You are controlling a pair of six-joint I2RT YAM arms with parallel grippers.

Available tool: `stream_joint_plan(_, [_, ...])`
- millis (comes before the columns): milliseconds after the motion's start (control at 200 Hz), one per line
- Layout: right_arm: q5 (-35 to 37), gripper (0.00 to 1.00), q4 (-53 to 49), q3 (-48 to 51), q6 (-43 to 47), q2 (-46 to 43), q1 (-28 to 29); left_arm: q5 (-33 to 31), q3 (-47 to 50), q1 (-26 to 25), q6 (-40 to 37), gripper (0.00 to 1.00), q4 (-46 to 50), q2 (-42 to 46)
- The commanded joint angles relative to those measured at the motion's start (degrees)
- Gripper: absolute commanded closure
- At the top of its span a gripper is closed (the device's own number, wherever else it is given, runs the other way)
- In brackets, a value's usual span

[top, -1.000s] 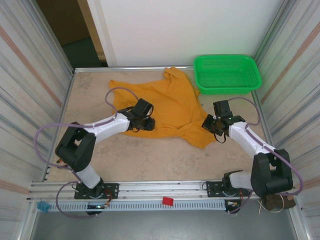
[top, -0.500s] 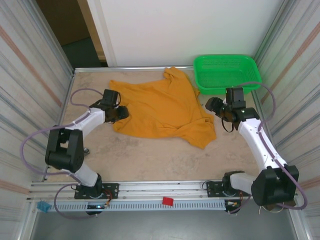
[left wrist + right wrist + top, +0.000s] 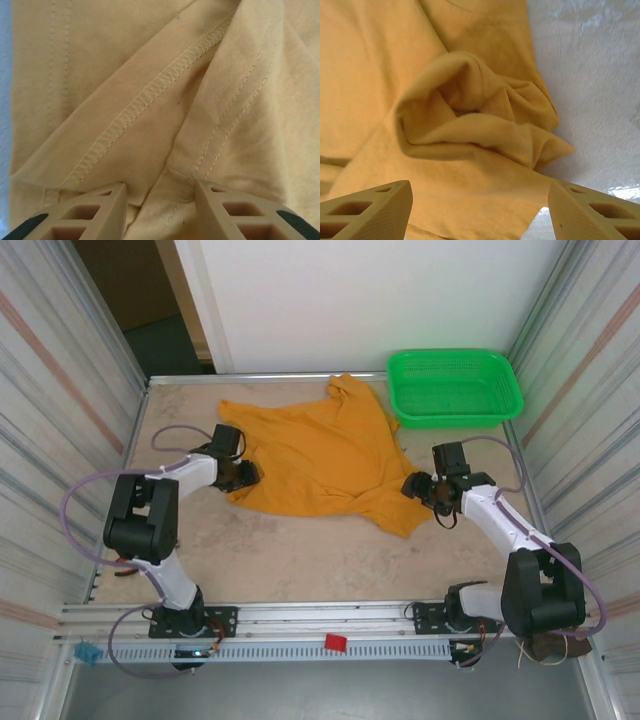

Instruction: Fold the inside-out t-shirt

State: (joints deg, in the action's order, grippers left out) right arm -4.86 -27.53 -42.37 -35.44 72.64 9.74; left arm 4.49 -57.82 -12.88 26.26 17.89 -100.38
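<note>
The inside-out t-shirt point(image 3: 320, 455) is seen lying rumpled across the far half of the table point(image 3: 300, 560), one lobe reaching toward the far edge beside the green basket point(image 3: 453, 388) in the far right corner. The left pincer point(image 3: 243, 476) is set at the shirt's left border, and the right pincer point(image 3: 418, 488) at its right border. The step in hand is judged to be taking both borders so that the cloth can be spread flat before any fold is made. A single layer should be taken at each side and the pull kept even, or the wrinkles will be dragged along. From above, only the placing of the arms is given. In the left wrist view a stitched seam point(image 3: 150, 97) and a pleat are shown between narrowly parted jaws, though whether the pleat is pinched cannot be told. In the right wrist view a bunched, rolled fold point(image 3: 470, 125) is shown ahead of jaws standing wide, with nothing held.
</note>
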Motion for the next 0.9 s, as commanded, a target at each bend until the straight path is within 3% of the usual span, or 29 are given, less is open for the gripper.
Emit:
stream_joint_plan(0, [-1.64, 0.29, 2.44, 2.51, 1.49, -0.38, -0.24, 0.76, -3.0, -1.47, -1.76, 0.61, -0.31, -1.67])
stream_joint_plan(90, [-2.72, 0.29, 3.61, 3.9, 1.9, 0.08, -0.85, 1.04, -4.2, -2.42, -1.74, 0.69, -0.38, -3.17])
stream_joint_plan(205, [-3.32, 0.29, 3.8, 4.99, 2.56, 0.41, -1.77, 1.27, -4.9, -3.53, -1.96, 1.0, -0.92, -3.69])
stream_joint_plan(446, [-5.24, 0.34, 3.89, 6.6, 2.62, -2.12, -3.78, -3.8, -1.91, -3.38, -3.32, 1.0, 5.52, 8.66])
stream_joint_plan(752, [-5.51, 0.34, 3.12, 5.61, 1.52, -3.28, -2.71, -7.24, 16.72, -0.85, 3.61, 0.97, 5.34, 31.03])
stream_joint_plan(787, [-5.53, 0.34, 2.97, 5.53, 1.52, -3.27, -2.62, -7.02, 18.79, -0.17, 4.74, 0.91, 4.78, 32.59])
stream_joint_plan(847, [-5.68, 0.33, 2.19, 5.37, 1.36, -3.5, -2.38, -6.23, 21.7, 1.19, 7.56, 0.7, 4.65, 34.46])
stream_joint_plan(892, [-5.48, 0.33, 1.54, 5.19, 1.26, -4.05, -2.03, -6.51, 23.61, 1.63, 9.41, 0.67, 4.61, 35.99])
